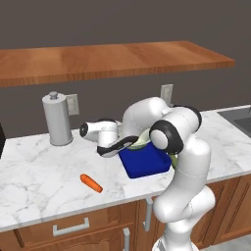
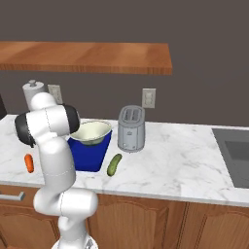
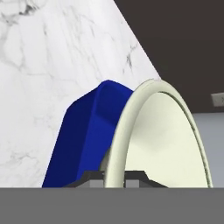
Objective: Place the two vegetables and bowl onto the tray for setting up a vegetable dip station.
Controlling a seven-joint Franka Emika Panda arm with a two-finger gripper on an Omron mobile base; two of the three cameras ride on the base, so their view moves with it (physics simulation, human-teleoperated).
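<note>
Over the back part of the tray [image 1: 145,163], seen from the left base view, the gripper [image 1: 128,141] reaches sideways from the white arm and holds the bowl [image 1: 142,139] by its rim, with the bowl low above the blue floor; the carrot [image 1: 91,183] lies well apart on the marble counter [image 1: 34,169], on the side behind the hand, near the front edge. From the right base view, the bowl [image 2: 91,132] sits over the far half of the tray [image 2: 92,154], and I judge it could land on the raised rim and tip if it is released off centre. The cucumber [image 2: 114,164] lies just beside the tray's wall and the toaster [image 2: 131,129] stands near the bowl on the side away from the hand, so room there is narrow and a wide swing may knock them. Along the hand view, the two finger tips [image 3: 138,177] pinch the bowl's rim [image 3: 127,127] between them, so the grip is closed on it; the tray [image 3: 83,135] is just beyond, bare counter [image 3: 52,52] farther.
</note>
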